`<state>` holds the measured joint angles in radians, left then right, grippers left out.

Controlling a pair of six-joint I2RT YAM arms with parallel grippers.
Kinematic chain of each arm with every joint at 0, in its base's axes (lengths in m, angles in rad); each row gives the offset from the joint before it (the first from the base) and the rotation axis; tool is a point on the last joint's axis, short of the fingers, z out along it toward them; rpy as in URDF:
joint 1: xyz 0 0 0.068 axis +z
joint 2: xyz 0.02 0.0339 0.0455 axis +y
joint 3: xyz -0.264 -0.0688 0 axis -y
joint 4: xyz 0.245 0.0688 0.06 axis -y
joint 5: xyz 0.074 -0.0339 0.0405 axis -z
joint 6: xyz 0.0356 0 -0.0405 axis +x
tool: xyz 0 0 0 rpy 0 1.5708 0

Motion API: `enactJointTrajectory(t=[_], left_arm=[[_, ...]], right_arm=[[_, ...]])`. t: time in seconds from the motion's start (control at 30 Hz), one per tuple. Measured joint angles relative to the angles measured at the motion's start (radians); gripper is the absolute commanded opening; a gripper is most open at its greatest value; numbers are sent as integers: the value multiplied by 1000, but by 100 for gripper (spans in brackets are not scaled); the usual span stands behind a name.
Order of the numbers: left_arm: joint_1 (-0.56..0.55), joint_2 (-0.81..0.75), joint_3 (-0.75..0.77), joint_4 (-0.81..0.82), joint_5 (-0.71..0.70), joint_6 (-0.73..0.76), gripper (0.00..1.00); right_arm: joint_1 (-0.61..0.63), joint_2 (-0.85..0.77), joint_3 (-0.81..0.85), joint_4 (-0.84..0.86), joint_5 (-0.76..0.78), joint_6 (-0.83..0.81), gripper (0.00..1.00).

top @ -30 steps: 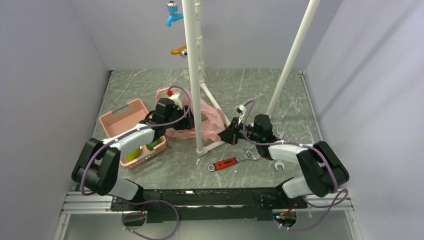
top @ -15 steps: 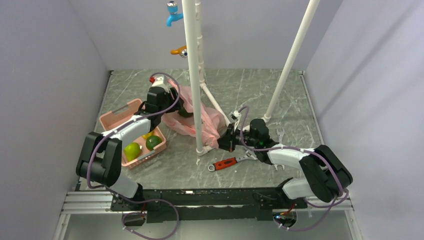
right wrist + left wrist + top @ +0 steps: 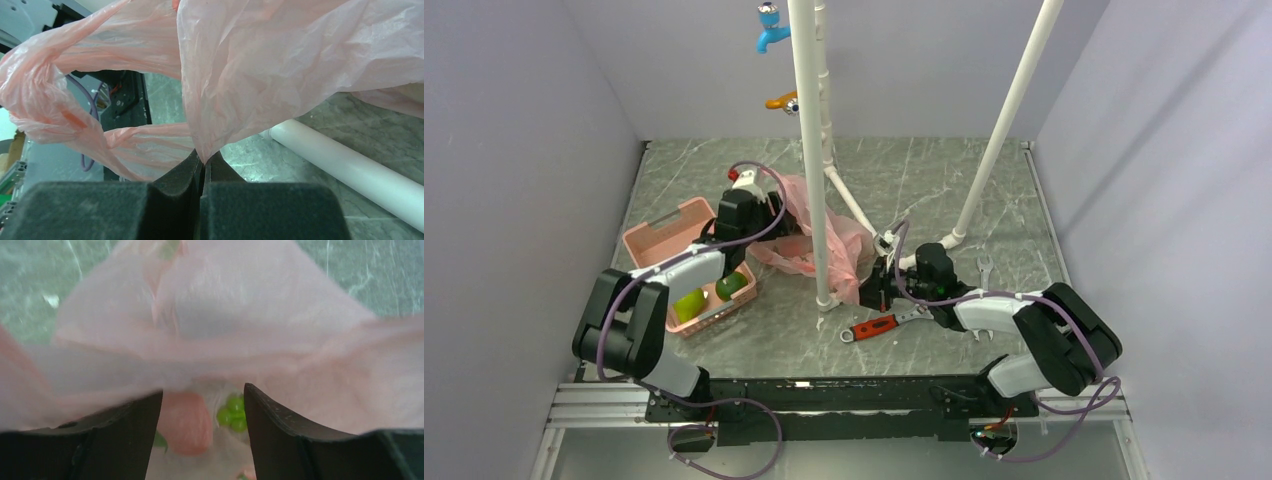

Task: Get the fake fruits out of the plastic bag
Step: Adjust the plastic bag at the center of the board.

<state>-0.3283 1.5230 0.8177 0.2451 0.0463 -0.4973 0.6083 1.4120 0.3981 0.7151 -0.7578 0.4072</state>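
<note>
Left gripper (image 3: 202,405), jaws wide and empty, had shifted about in the mouth of the plastic bag (image 3: 849,245) at mid-frame. Right gripper (image 3: 202,162) pinched the bag's corner. Fake fruits (image 3: 232,412) remained inside, so another pick looked due.

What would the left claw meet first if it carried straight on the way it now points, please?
The plastic bag: its pink film spans the view just past the open left claw. Small green fruits show beyond it, probably further inside, though depth is unclear.
</note>
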Motion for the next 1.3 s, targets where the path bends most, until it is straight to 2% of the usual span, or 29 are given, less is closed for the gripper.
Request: enactJointTrajectory(t=[0.1, 0.2, 0.27, 0.4, 0.57, 0.77, 0.8, 0.83, 1.07, 1.3], left_arm=[[-3, -59, -90, 21, 40, -20, 61], [-8, -125, -169, 37, 88, -39, 52], [-12, -150, -194, 46, 109, -42, 50], [-48, -150, -202, 80, 126, -17, 57], [-104, -46, -171, 129, 84, 22, 67], [-133, 39, -122, 145, -66, 94, 87], [-135, 49, -100, 139, -95, 104, 95], [-136, 58, -82, 137, -115, 113, 99], [-136, 81, 13, 130, -222, 163, 99], [-136, 207, 126, 113, -251, 187, 98]], right_arm=[[12, -3, 1, -35, 23, -33, 0], [33, -4, 5, -81, 53, -73, 0], [43, -4, 6, -93, 68, -90, 0], [45, 13, 6, -89, 76, -93, 0], [44, 25, 6, -83, 78, -83, 0], [44, 8, 6, -84, 85, -83, 0], [44, 5, 7, -84, 85, -83, 0], [44, 4, 7, -85, 86, -83, 0], [44, 9, 10, -85, 84, -83, 0], [44, 18, 28, -87, 77, -83, 0]])
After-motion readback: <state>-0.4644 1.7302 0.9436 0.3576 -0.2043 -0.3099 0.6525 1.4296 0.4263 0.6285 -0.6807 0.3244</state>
